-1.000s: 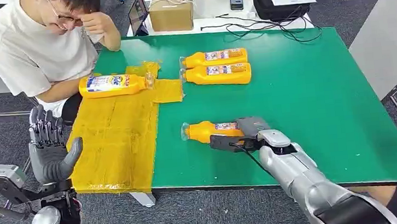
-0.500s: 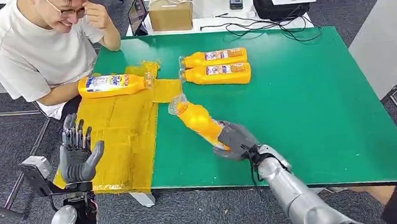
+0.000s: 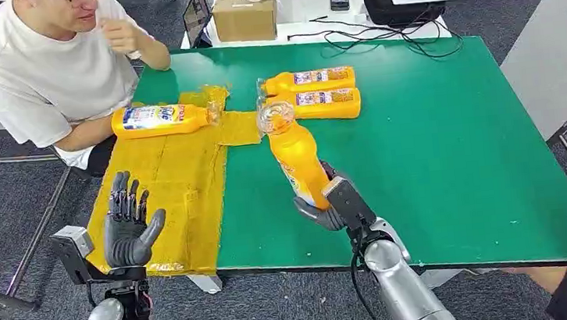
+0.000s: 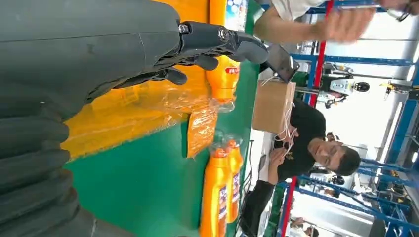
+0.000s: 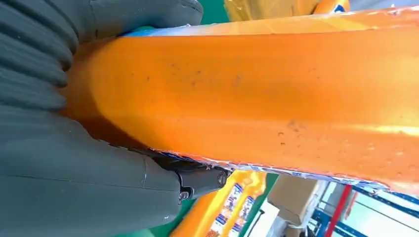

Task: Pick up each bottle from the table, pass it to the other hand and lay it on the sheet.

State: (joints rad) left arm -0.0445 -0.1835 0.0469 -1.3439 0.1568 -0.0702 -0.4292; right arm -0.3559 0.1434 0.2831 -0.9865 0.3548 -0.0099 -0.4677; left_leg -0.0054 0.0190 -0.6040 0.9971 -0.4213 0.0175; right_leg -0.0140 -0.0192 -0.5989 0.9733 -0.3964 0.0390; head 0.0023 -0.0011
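Right hand point(image 3: 330, 202) holds bottle point(image 3: 295, 155) above table.

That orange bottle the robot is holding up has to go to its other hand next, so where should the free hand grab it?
Probably the upper body just below the neck. The right hand grips the bottle at its base, leaving that stretch bare. The open left hand would best come in from the sheet side, palm toward the bottle, wrapping its narrow waist.

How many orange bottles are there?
4. One lies on the yellow sheet at; two lie side by side on the green table at and; the right hand holds one.
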